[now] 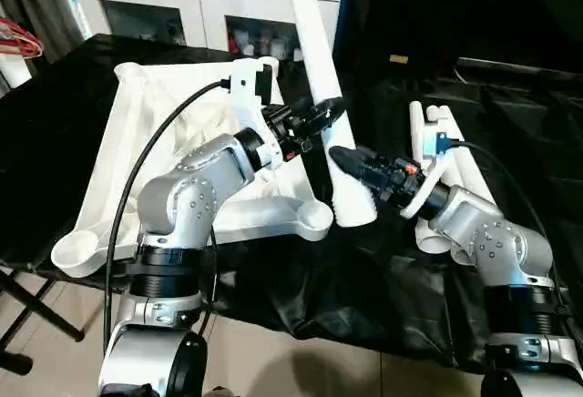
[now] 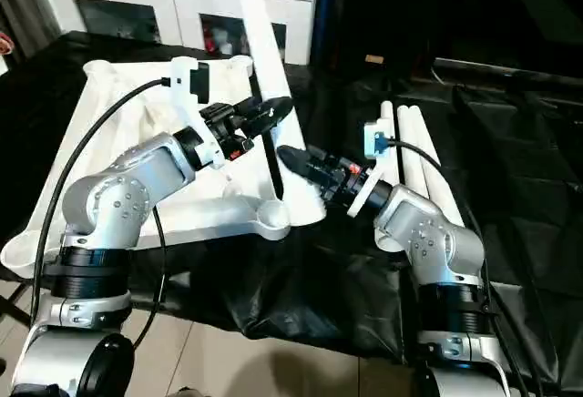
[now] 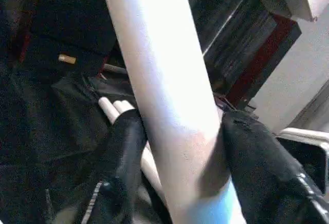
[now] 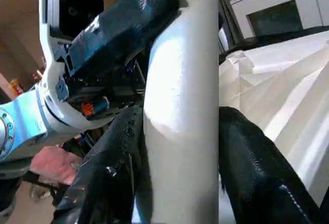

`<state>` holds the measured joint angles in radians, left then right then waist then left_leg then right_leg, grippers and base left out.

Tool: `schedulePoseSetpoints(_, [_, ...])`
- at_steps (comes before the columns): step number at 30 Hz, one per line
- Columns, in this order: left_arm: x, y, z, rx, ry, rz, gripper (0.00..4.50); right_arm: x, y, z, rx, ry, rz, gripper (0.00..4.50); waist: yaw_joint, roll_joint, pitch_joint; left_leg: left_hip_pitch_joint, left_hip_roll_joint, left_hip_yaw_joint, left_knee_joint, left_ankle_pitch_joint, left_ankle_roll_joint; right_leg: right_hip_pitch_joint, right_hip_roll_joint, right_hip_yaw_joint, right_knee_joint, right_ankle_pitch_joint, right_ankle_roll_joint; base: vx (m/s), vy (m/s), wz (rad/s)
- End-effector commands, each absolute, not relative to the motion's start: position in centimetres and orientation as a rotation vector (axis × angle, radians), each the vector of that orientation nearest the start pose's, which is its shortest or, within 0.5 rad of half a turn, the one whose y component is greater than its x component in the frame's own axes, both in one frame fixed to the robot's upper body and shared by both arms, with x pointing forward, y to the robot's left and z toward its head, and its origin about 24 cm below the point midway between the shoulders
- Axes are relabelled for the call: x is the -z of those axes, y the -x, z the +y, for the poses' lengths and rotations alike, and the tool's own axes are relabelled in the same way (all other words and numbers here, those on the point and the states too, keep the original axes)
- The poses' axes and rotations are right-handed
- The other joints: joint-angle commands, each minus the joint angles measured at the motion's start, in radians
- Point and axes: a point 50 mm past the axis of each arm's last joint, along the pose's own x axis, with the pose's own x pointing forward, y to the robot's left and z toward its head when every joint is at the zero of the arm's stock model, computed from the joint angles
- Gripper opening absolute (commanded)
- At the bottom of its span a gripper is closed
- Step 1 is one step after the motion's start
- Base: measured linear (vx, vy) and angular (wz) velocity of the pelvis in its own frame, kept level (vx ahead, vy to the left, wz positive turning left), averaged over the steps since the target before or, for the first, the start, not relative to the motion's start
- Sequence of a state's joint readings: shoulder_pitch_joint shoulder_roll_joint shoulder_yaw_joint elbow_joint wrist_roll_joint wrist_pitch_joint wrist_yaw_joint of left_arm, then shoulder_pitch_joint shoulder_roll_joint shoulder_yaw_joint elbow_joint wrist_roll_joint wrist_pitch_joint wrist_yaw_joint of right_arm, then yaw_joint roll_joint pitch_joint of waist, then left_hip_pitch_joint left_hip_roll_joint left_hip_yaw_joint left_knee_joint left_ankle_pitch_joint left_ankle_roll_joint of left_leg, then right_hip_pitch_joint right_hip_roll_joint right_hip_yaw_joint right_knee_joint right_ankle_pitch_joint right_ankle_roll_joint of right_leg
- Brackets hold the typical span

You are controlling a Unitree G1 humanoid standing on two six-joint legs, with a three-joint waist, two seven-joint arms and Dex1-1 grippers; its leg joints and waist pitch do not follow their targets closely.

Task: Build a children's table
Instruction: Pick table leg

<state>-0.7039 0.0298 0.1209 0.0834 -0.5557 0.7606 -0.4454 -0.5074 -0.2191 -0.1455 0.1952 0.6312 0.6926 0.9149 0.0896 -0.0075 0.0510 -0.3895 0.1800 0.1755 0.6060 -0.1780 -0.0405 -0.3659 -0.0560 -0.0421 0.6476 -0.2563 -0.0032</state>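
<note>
- A long round white plastic leg [image 1: 314, 60] stands almost straight up over the black cloth on the table [image 1: 55, 124]; its top goes out past the top of the head camera's picture; its thick bottom end is low down, just beside the near corner socket [image 1: 312, 218] of the tabletop.
- The left gripper [image 1: 325, 111] holds this leg part way up; one black finger [image 3: 123, 147] is on one side and the other is on the far side, so the leg fills the gap between them.
- The right gripper [image 1: 351, 162] holds the same leg lower down, close to the thick end; its black fingers [image 4: 252, 152] press on both sides of the leg too.
- The square white plastic tabletop [image 1: 137, 133] lies upside down on the cloth, ribs facing up; a round socket sits at each corner that can be seen.
- Three more white legs [image 2: 414, 142] lie side by side on the cloth by the robot's right arm, well apart from the tabletop.
- A white cabinet with glass doors [image 1: 182, 5] stands behind the table.
</note>
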Motion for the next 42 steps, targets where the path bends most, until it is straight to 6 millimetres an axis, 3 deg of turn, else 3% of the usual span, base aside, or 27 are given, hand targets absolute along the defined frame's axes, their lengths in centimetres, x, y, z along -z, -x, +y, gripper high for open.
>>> schedulePoseSetpoints(1, [-18.2, -33.7, 7.1, 0.829, 0.445, 0.089, 2.15, -12.5, -30.8, -12.1, -1.147, -0.494, 0.139, 1.86, 0.003, -0.003, -0.073, 0.021, 0.049, -0.018, -0.054, -0.012, 0.063, 0.049, -0.083, 0.042, -0.064, 0.205, -0.274, 0.0, 0.0, 0.0])
schedulePoseSetpoints(8, [-17.4, -34.1, 6.6, 0.724, 0.431, 0.162, 1.95, -12.9, -31.4, -9.8, -1.078, -0.341, 0.139, 1.86, -0.001, 0.0, -0.07, 0.022, 0.051, -0.02, -0.057, -0.024, 0.048, 0.047, -0.082, 0.043, -0.067, 0.183, -0.262, 0.0, 0.0, 0.0])
schedulePoseSetpoints(18, [-17.4, -33.7, 6.0, 0.753, 0.35, 0.165, 1.88, -14.4, -32.2, -9.0, -1.013, -0.265, 0.082, 1.85, -0.002, 0.002, -0.069, 0.022, 0.049, -0.02, -0.06, -0.037, 0.029, 0.048, -0.082, 0.045, -0.068, 0.189, -0.247, 0.0, 0.0, 0.0])
schedulePoseSetpoints(20, [-17.4, -33.6, 5.8, 0.765, 0.329, 0.16, 2.56, -14.6, -32.2, -8.9, -1.014, -0.255, 0.075, 1.85, -0.002, 0.002, -0.07, 0.023, 0.051, -0.02, -0.059, -0.023, 0.034, 0.047, -0.082, 0.045, -0.066, 0.205, -0.244, 0.0, 0.0, 0.0])
schedulePoseSetpoints(30, [-17.3, -34.2, 5.8, 0.683, 0.323, 0.169, 3.17, -15.2, -32.7, -8.8, -0.976, -0.235, 0.058, 1.84, -0.004, 0.003, -0.069, 0.022, 0.048, -0.019, -0.059, -0.03, 0.024, 0.048, -0.08, 0.046, -0.067, 0.204, -0.24, 0.0, 0.0, 0.0])
schedulePoseSetpoints(31, [-17.4, -34.4, 5.9, 0.659, 0.337, 0.164, 2.84, -15.2, -32.7, -8.8, -0.971, -0.236, 0.056, 1.84, -0.003, 0.004, -0.07, 0.022, 0.049, -0.02, -0.059, -0.029, 0.023, 0.048, -0.081, 0.046, -0.067, 0.208, -0.24, 0.0, 0.0, 0.0])
schedulePoseSetpoints(36, [-18.2, -35.1, 6.8, 0.568, 0.403, 0.106, 2.58, -15.2, -32.7, -8.8, -0.959, -0.229, 0.054, 1.84, -0.005, 0.001, -0.07, 0.021, 0.048, -0.02, -0.058, -0.027, 0.031, 0.05, -0.081, 0.046, -0.067, 0.227, -0.245, 0.0, 0.0, 0.0])
schedulePoseSetpoints(42, [-18.6, -34.8, 6.7, 0.648, 0.433, 0.075, 2.09, -15.0, -32.4, -8.7, -0.98, -0.217, 0.069, 1.84, -0.004, 0.0, -0.069, 0.021, 0.049, -0.02, -0.058, -0.027, 0.037, 0.048, -0.082, 0.046, -0.067, 0.212, -0.244, 0.0, 0.0, 0.0])
